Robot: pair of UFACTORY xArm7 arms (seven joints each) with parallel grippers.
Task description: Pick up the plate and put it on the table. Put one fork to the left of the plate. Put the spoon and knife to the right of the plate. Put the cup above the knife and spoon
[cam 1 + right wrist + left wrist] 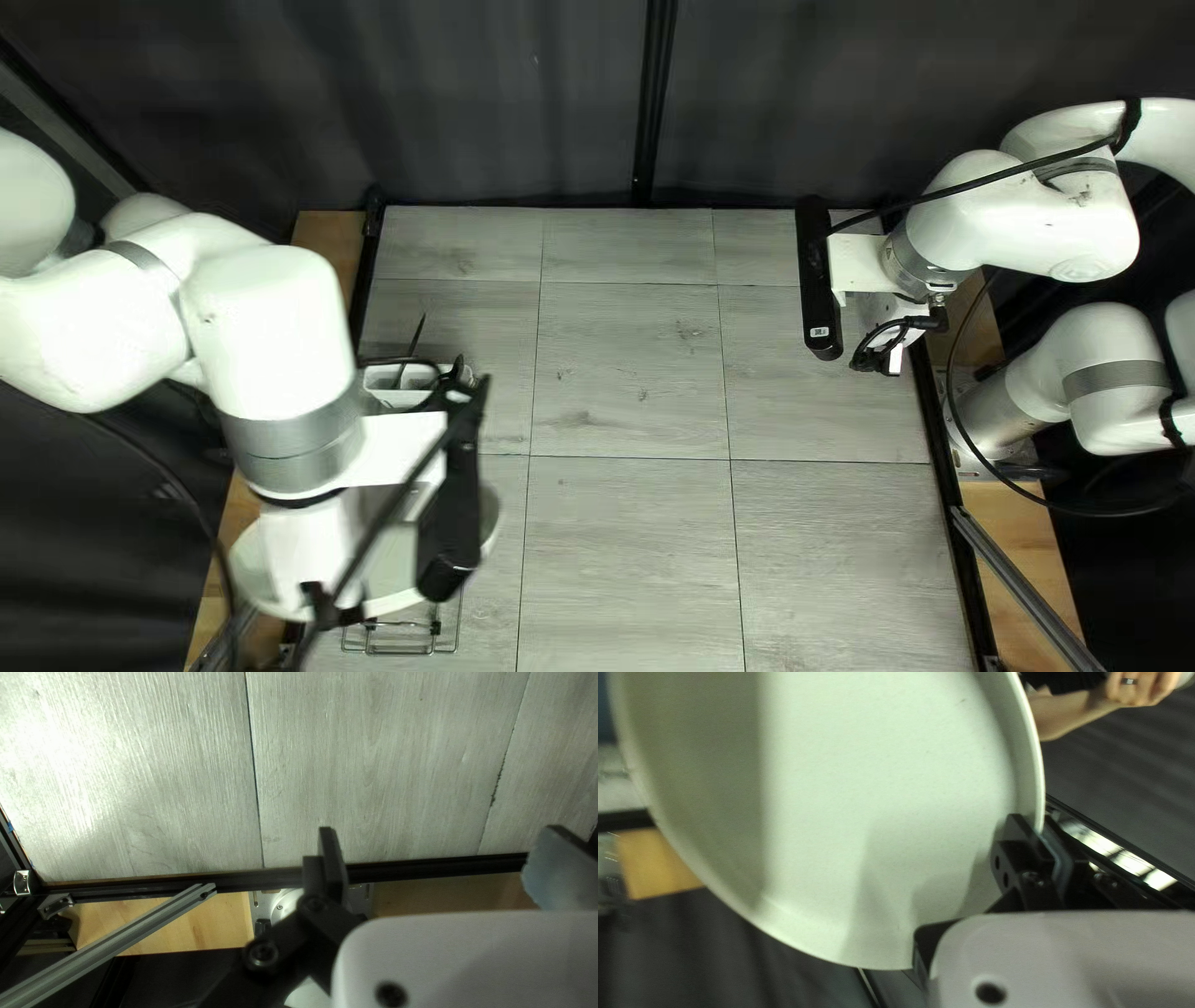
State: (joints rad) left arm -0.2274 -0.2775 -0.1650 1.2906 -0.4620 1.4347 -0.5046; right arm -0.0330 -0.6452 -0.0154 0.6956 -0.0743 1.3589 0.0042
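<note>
Off-white and smooth-faced, a round plate [878,796] hangs by its rim in the left gripper [1039,824], at the near left of the top left view, over a wire rack [401,647] beside the bare middle of the table [629,523]. One finger presses inside the raised lip, the other outside, the two clamped on the rim between them.

The plate looks light and rigid, its face probably a little slick. The upturned rim is the sensible place to take hold, though a grip at one edge leaves most of the disc overhanging, and it could droop or pivot if swung fast. Whether it is brittle, the views cannot settle; a level, gentle landing would suit it.

The left arm [268,336] reaches in from its side of the table, wrist bent downward. Opposite, the right arm [1021,224] extends over the far right of the tabletop, its right gripper [441,830] empty, fingers spread wide. A white caddy [405,388], partly hidden behind the left arm, holds a dark, slender utensil [416,336] too small to identify. A person's hand [1139,686] shows beyond the plate in the left wrist view. Setting the plate down appears to come next.
</note>
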